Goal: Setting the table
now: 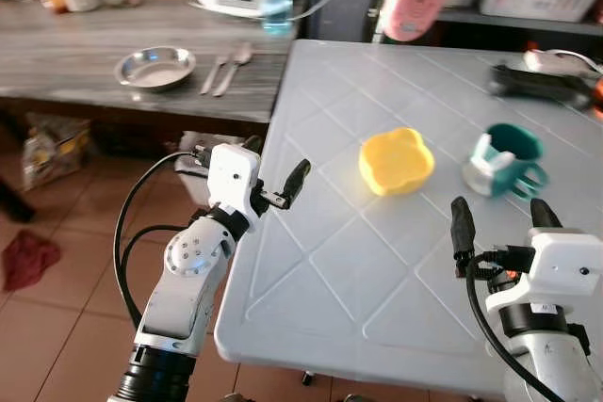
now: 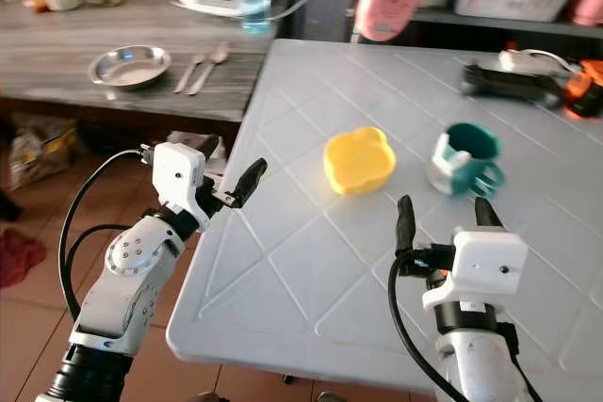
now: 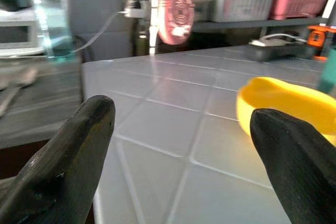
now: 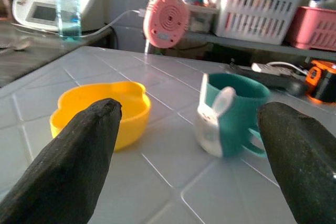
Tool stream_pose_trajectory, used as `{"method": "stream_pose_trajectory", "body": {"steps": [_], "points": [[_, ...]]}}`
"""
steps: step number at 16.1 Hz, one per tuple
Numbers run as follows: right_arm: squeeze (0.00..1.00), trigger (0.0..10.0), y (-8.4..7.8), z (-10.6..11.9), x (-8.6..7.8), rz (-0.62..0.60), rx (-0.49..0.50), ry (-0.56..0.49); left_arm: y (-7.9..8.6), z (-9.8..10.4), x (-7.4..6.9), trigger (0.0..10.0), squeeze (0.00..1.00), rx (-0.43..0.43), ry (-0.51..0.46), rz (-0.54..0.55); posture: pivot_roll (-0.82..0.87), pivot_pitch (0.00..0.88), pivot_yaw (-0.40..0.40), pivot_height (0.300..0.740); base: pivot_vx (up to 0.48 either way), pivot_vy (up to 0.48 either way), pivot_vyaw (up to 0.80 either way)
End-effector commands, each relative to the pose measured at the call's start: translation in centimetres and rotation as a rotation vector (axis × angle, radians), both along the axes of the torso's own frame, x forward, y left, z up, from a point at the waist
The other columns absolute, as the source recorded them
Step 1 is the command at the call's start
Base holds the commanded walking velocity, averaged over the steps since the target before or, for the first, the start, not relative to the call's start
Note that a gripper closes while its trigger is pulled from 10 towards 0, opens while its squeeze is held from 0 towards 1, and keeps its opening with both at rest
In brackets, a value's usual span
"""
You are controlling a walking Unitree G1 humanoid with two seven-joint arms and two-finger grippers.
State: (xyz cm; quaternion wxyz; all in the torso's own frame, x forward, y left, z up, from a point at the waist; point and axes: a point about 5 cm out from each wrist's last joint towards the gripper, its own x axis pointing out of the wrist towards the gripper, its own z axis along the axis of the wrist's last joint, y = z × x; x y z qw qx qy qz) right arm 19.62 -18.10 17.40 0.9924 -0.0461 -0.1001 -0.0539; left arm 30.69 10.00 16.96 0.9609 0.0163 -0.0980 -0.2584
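Yellow bowl (image 1: 397,161), teal cup (image 1: 507,161), white table (image 1: 320,280)

Pale grey table (image 1: 377,280) embossed with a diamond grid; yellow bowl (image 1: 397,161); teal mug (image 1: 509,159) with white rabbit motif; silver dish (image 1: 155,68) on grey wood-grain counter (image 1: 66,63); pink round fan (image 4: 167,20); black gripper fingers (image 4: 73,166).

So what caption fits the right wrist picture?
Open right claw facing a yellow bowl and teal mug.
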Motion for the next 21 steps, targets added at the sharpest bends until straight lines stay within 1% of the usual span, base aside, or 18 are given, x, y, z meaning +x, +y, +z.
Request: {"method": "stream_pose_trajectory", "body": {"steps": [1, 4, 6, 7, 18, 21], "points": [[0.0, 10.0, 0.0, 0.08, -0.09, -0.003, -0.001, -0.005, -0.38, 0.57, -0.09, 10.0, 0.0, 0.009, -0.017, -0.021, -0.01, 0.094, 0.01, 0.714, 0.0, 0.0, -0.78], [0.0, 10.0, -0.03, 0.1, -0.09, -0.01, 0.0, -0.01, -0.64, 0.56, -0.1, 10.0, 0.0, 0.012, -0.012, -0.039, -0.01, 0.097, 0.015, 0.714, 0.0, 0.0, -0.64], [0.0, 10.0, -0.02, 0.12, -0.05, -0.012, 0.0, -0.013, -0.71, 0.52, -0.09, 10.0, 0.0, 0.012, -0.01, -0.046, -0.01, 0.095, 0.018, 0.714, 0.0, 0.0, 0.0], [0.0, 10.0, 0.02, 0.18, 0.07, -0.014, -0.002, -0.018, -0.88, 0.42, -0.04, 10.0, 0.0, 0.012, -0.005, -0.06, -0.01, 0.092, 0.022, 0.714, 0.0, -0.277, 0.0], [0.0, 10.0, 0.27, 0.02, 0.09, -0.021, 0.002, -0.015, -0.87, 0.16, -0.14, 10.0, 0.0, 0.02, 0.016, -0.08, -0.01, 0.103, 0.033, 0.714, 0.0, -0.299, 0.0], [0.0, 10.0, 0.23, -0.03, 0.01, -0.024, 0.001, -0.013, -0.98, 0.1, -0.16, 10.0, 0.0, 0.018, 0.019, -0.082, -0.01, 0.105, 0.031, 0.714, 0.0, 0.0, 0.0]]}}
